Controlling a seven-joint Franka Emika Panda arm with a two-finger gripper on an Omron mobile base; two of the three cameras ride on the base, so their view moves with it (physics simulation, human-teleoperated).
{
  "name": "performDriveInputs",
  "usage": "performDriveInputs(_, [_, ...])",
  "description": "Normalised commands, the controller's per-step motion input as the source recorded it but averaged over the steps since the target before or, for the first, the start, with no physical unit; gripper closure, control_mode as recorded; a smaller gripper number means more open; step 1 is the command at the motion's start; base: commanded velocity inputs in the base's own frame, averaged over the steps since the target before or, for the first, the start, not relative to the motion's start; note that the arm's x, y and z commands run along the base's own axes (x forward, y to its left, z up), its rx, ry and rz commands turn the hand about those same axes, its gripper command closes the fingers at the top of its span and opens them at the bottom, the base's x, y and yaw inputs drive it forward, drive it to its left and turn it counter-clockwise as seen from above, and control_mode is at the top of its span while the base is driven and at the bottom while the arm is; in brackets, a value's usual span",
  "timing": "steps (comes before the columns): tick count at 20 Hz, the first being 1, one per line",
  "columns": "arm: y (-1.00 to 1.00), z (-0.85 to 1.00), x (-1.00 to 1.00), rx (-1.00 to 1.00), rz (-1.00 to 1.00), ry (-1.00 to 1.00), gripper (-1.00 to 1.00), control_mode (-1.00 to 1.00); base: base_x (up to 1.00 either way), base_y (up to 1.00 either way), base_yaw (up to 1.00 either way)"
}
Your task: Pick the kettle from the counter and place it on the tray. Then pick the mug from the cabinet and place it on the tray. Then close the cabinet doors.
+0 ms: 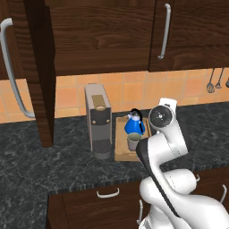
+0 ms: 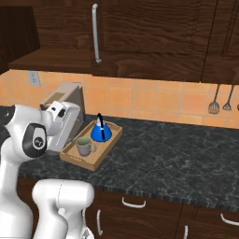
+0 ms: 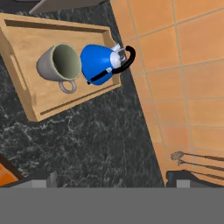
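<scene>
Counter [image 2: 163, 154] carries one tray [image 2: 106, 148] holding one kettle [image 2: 100, 132] and one mug [image 2: 84, 146]; end effector [image 3: 109, 177] spread apart.

Even, soft, shadeless light fills this rendered kitchen, with no single lamp visible. The orange tiled wall [image 2: 154, 100] reads brightest, glowing warmly at about twelve o'clock from the counter [image 2: 177, 149]. The dark cabinet [image 1: 98, 36] above stays dim, its underside and the open door [image 1: 42, 71] at nine o'clock nearly black. The speckled counter shows faint pale mottling but no glare. The white arm [image 1: 165, 138] carries gentle grey shading on its curves. A soft sheen sits on the blue kettle [image 3: 99, 63], and the mug [image 3: 59, 65] has a shaded interior. On the tray [image 3: 30, 92] shadows are barely visible. Edges look slightly jagged and coarse; nothing is blurred or bent at the borders.
</scene>
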Motion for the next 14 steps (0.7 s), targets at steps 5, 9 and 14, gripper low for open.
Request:
performDriveInputs(5, [0.20,-0.19,-0.25,-0.07,0.01,-0.15,-1.00,-1.00,0.00,0.00,0.00])
performDriveInputs(9, [0.32,-0.04,-0.55,-0.12,0.00,-0.32,-1.00,-1.00,0.00,0.00,0.00])
performDriveInputs(14, [0.07,-0.42,-0.17,-0.19,-0.02,-0.37,-1.00,-1.00,0.00,0.00,0.00])
